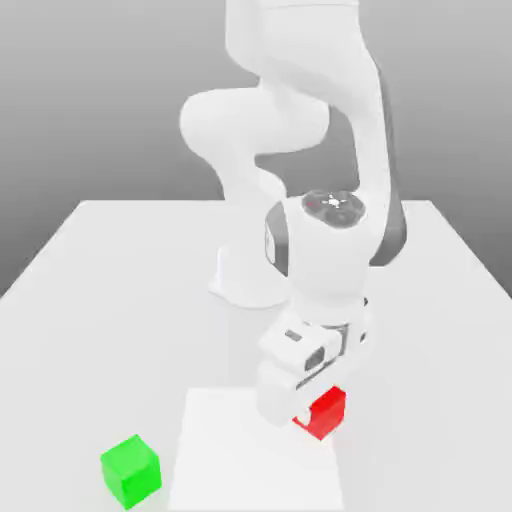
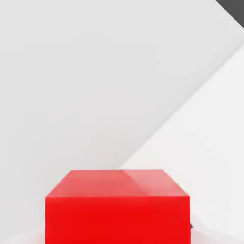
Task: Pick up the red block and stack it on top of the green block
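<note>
Red block (image 1: 324, 412), exterior view: located at the right-hand border of the white square (image 1: 250, 460), clenched by the pincer (image 1: 317, 413); green block (image 1: 131, 472) rests apart, toward the exterior view's left. Hand view: red block sits between pale fingertips (image 2: 207, 237).

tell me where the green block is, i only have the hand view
Observer: The green block is on the table, just off the white square toward the exterior view's left.
Operator: anything stacked on it
Observer: No, its top face is bare.
Operator: what's at the other side of that square
Observer: The red block is by its edge toward the exterior view's right, with the end effector at it.
</note>
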